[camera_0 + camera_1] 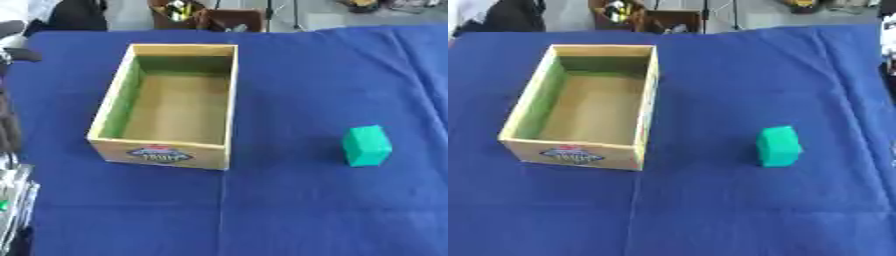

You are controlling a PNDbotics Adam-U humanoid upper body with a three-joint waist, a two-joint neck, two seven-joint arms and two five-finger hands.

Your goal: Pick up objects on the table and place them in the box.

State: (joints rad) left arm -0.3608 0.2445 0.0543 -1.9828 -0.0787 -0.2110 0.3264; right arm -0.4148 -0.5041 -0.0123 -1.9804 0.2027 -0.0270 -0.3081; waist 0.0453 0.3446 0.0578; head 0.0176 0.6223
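Note:
A wooden box (229,107) stands open and empty on the blue cloth, left of centre, with a coloured label (159,154) on its near wall. A small green block (366,145) sits alone on the cloth to the right of the box, well apart from it. At the lower left edge a silvery and black part of my left arm or hand (12,200) shows, far from both things. A dark part of my left arm (9,120) rises along the left edge. My right hand shows in neither view.
The blue cloth (289,210) covers the whole table, with a crease running toward the near edge. Beyond the far edge stand a brown container of clutter (208,17) and dark shapes. A dark strip (888,47) shows at the right edge.

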